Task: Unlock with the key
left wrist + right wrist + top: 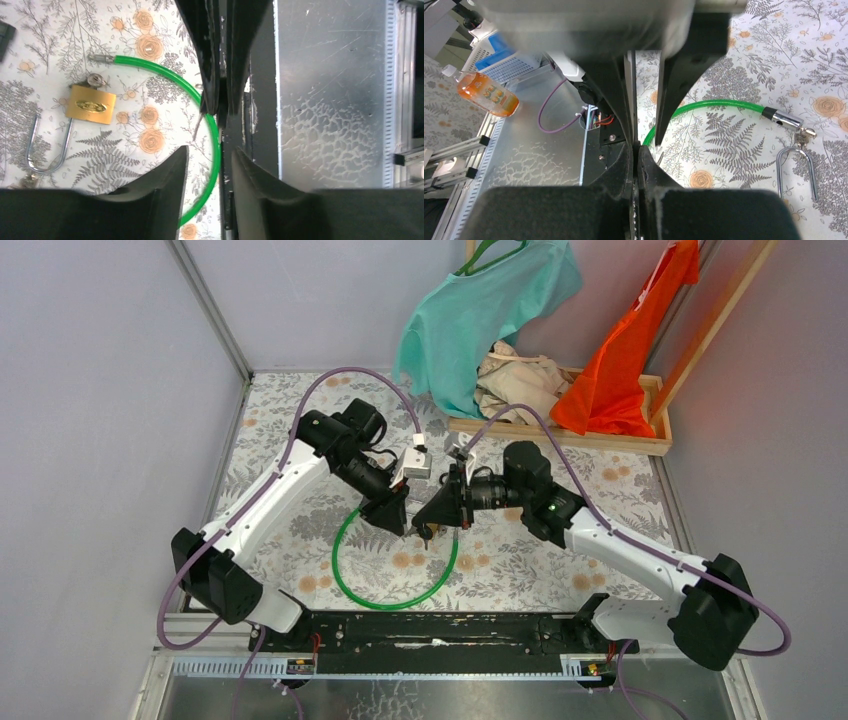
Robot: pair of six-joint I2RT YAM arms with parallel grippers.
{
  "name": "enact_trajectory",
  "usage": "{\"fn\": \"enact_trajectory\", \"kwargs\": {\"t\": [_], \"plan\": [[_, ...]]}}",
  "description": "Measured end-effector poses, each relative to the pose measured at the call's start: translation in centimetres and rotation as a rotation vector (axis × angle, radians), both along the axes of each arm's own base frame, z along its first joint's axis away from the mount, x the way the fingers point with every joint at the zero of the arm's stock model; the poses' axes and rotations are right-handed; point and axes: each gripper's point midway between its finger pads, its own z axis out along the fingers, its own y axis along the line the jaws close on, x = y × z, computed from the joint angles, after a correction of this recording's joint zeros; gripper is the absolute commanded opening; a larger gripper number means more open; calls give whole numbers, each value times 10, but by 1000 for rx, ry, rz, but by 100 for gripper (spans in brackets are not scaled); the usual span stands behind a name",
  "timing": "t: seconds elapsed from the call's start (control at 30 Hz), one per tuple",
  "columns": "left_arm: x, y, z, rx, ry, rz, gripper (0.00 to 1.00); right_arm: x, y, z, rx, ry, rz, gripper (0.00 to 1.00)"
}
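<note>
Floral tabletop (520,560), brass padlock (91,104) beside a green cable (165,75) — left gripper (210,152) jaws slightly spread, right gripper (638,150) jaws pressed together.

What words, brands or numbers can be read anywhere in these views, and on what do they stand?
On the orange bottle: pale marks on its side, too blurred to read.
On the brass padlock: an oval embossed badge, too small to read.
No other text shows in any view, so nothing can be quoted.
</note>
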Motion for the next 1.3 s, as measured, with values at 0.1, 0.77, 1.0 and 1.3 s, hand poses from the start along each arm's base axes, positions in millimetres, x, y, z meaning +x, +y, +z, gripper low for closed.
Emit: {"fn": "enact_trajectory", "kwargs": {"t": [0.1, 0.77, 1.0, 1.3], "plan": [[-1, 0, 4, -5, -5, 10, 72, -8, -8, -8, 15, 19, -18, 0], [-14, -8, 27, -115, 4, 30, 57, -8, -17, 37, 316, 41, -124, 0], [-11, -13, 27, -121, 8, 49, 9, -5, -14, 35, 320, 56, -131, 0], [-6, -11, 20, -81, -16, 64, 0, -5, -17, 25, 240, 20, -138, 55]]}}
